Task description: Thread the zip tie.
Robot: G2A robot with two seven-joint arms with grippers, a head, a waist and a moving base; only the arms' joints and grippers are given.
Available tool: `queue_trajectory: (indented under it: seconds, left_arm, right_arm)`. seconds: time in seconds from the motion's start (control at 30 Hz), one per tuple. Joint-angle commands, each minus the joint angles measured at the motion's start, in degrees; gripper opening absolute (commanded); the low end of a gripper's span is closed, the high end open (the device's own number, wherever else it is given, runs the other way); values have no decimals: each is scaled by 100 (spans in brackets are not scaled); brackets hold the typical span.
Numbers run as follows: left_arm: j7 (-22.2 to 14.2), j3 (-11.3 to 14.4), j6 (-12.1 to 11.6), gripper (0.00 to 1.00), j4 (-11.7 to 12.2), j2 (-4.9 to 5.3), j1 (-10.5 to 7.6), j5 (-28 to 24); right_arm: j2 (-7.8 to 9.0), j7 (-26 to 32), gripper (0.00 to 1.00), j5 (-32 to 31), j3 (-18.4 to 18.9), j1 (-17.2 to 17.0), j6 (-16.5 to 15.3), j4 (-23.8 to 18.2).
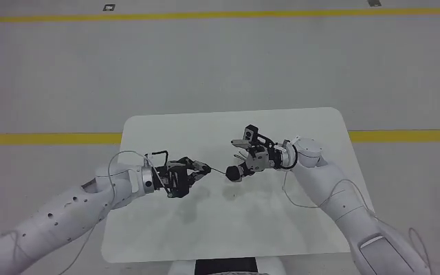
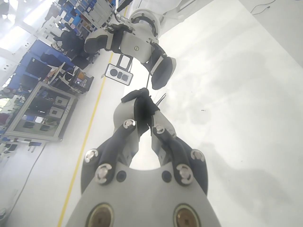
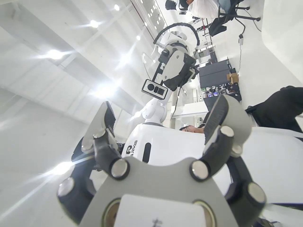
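Above the middle of the white table point(image 1: 289, 124) the two arms meet, and the zip tie point(image 1: 218, 170) is held in the air between them as a thin dark strand, not lying on the surface. The left gripper point(image 1: 201, 167) has its jaws pressed together on one end of the tie. In the left wrist view the dark pads of the left gripper point(image 2: 142, 98) are clamped on it, and the zip tie point(image 2: 147, 83) runs on as a fine line toward the other arm. The right gripper point(image 1: 236, 172) is at the far end of the strand. In its own wrist view the right gripper point(image 3: 163, 119) has the fingers point(image 3: 217, 116) spread wide apart and nothing lies between them. Whether one pad touches the strand I cannot tell, because the tie is too thin there. I judge that the step in hand is to take the free end: the tie is presented, but no loop is formed. The next move, I think, calls for the right jaws to close exactly on this thin tip, and then to guide it to the head with small corrections. Which end carries the head I cannot tell. The strand is flexible, so it may bend away under a touch from the side.
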Motion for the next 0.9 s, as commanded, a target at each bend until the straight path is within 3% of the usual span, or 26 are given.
queue_trajectory:
  seconds: [0.0, 0.17, 0.2, 0.27, 0.47, 0.87]
  left_arm:
    - [32, -1, -5, 0, 16, -8, -1, 15]
    - [107, 14, -5, 0, 75, -22, -39, 15]
    - [103, 15, -5, 0, 83, -24, -50, 15]
    - [80, 36, -5, 0, 84, -26, -80, 15]
    - [80, 36, -5, 0, 84, -26, -80, 15]
    - [80, 36, -5, 0, 84, -26, -80, 15]
  right_arm:
    - [-17, -24, 100, 18, -44, 46, 147, 43]
    - [-76, -5, 100, 59, -150, 177, 199, 196]
    - [-86, 6, 88, 62, -166, 197, 196, 226]
    - [-106, 44, 53, 41, -214, 244, 208, 291]
    - [-169, 182, 23, 53, -347, 323, 202, 442]
    - [-239, 236, 17, 29, -543, 396, -20, 500]
